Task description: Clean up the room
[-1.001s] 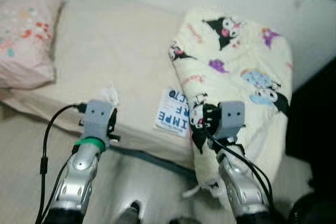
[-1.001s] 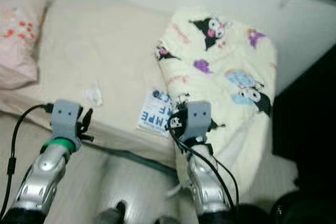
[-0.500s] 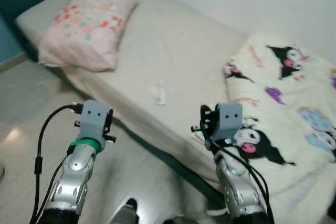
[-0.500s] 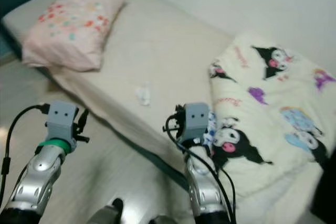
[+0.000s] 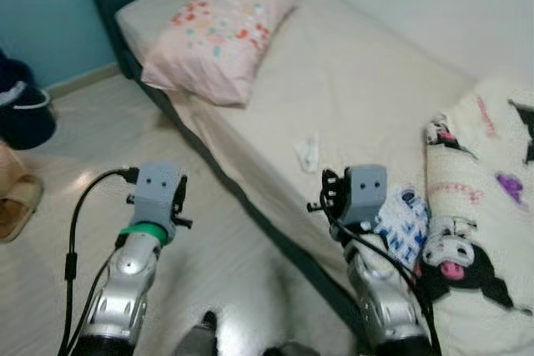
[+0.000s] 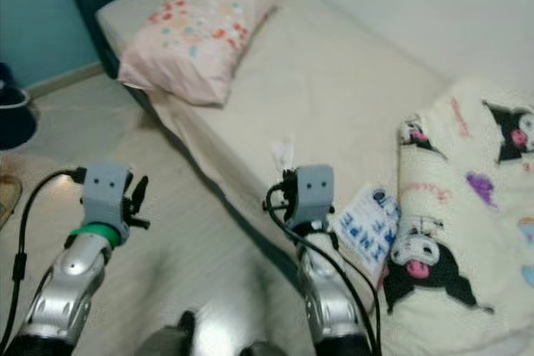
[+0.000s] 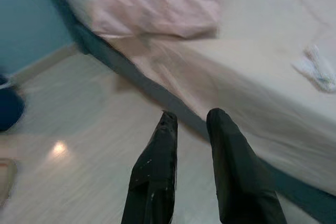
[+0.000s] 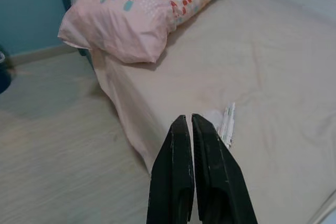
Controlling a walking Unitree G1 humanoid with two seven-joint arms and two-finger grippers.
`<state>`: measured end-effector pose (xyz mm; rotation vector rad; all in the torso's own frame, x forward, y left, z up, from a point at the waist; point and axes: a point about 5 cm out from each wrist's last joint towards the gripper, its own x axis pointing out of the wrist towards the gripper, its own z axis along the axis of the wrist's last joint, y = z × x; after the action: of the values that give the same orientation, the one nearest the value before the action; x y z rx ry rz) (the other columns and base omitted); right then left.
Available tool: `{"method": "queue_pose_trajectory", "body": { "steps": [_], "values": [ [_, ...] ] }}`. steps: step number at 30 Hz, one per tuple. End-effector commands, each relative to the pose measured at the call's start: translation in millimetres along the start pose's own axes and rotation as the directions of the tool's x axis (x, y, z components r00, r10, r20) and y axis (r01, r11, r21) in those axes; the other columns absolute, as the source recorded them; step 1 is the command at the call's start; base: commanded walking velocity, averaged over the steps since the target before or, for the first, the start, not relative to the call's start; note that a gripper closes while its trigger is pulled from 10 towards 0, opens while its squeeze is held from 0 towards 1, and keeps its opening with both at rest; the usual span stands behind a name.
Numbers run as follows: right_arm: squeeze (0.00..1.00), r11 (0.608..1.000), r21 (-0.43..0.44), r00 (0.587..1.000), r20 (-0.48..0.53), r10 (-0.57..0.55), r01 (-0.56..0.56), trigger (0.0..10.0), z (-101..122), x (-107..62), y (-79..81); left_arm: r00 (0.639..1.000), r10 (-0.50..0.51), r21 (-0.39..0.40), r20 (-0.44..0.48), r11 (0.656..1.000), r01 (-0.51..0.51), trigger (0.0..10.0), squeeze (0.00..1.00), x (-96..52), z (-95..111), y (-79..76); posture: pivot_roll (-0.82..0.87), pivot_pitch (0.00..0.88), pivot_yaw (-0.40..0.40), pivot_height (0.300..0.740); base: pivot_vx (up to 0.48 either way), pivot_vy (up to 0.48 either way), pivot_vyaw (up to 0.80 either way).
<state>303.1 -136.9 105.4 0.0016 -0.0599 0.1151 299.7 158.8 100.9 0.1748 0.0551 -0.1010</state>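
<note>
1. The left gripper (image 7: 191,145) hovers over the floor beside the bed (image 5: 392,81), fingers slightly parted and empty.
2. The right gripper (image 8: 190,145) is pressed closed, holding nothing, aimed at the crumpled tissue (image 5: 308,152) near the mattress edge, probably the first litter to collect.
3. A printed packet (image 6: 365,224) rests against the cartoon blanket (image 6: 467,206).
4. Farthest lies the pink pillow (image 5: 221,35).

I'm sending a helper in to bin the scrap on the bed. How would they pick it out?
Start at the bed, its pink flowered pillow at one end and a cartoon-print blanket at the other. Between them, near the mattress edge, lies a small crumpled white tissue. Unlike the blue-printed packet beside the blanket, it is plain white.
</note>
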Motion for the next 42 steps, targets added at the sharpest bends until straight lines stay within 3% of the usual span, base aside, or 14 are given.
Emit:
{"method": "queue_pose_trajectory", "body": {
  "steps": [1,5,26,32,42],
  "values": [
    [0.00,1.000,-0.005,1.000,-0.023,0.001,-0.002,10.0,-6.4,-2.8,-0.5,0.999,-0.002,-0.003,-0.033,1.000,0.002,10.0,0.00,-1.8,-7.7,-1.8,0.04,0.110,-0.034,0.740,0.000,0.000,0.79],
    [0.00,1.000,-0.002,1.000,0.011,-0.009,0.009,10.0,3.4,2.3,-2.3,1.000,-0.001,-0.010,-0.006,1.000,0.001,10.0,0.00,2.2,1.3,-1.6,0.04,0.128,-0.034,0.740,0.000,0.000,0.79],
    [0.00,1.000,0.006,1.000,0.008,-0.004,0.004,10.0,1.3,2.6,-0.2,1.000,0.018,0.005,-0.015,1.000,-0.018,10.0,0.00,0.7,-2.6,1.3,0.04,0.120,-0.034,0.740,0.000,0.000,0.79],
    [0.00,0.999,0.032,1.000,0.023,-0.018,0.017,10.0,2.4,1.6,0.6,1.000,0.018,0.018,-0.007,1.000,-0.018,10.0,0.00,0.8,-2.6,2.4,0.05,0.121,-0.030,0.740,0.388,0.000,0.70],
    [0.00,0.997,0.050,0.998,0.014,-0.055,0.054,10.0,-0.5,0.7,-4.2,1.000,0.013,0.026,-0.001,1.000,-0.013,10.0,0.00,0.7,-1.9,2.7,0.05,0.123,-0.025,0.740,0.479,0.000,0.00]
  ]
}}
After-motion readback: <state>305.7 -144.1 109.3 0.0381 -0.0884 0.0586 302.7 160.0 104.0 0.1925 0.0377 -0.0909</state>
